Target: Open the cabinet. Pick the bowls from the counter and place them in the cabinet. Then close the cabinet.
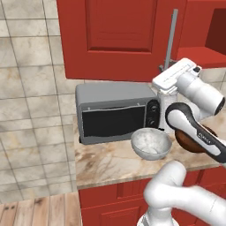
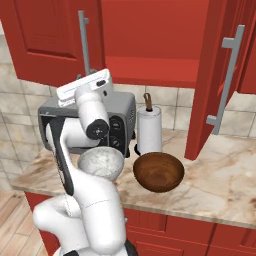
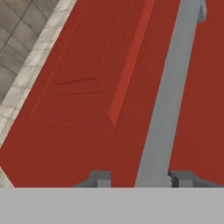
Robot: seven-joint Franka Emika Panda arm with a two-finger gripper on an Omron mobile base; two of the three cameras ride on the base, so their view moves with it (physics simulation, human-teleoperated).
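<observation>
Down near the tabletop's (image 2: 220, 192) front edge sit both bowls, the wooden bowl (image 2: 158, 171) beside the marble bowl (image 2: 100, 164). Behind them stand a toaster oven (image 1: 115, 111) and paper towel roll (image 2: 149, 131). Higher up, the tool (image 3: 139, 178) straddles the left door's grey handle (image 3: 168, 94); the jaws look narrowed around it. The cabinet's (image 2: 150, 45) right door (image 2: 212, 75) hangs open.
</observation>
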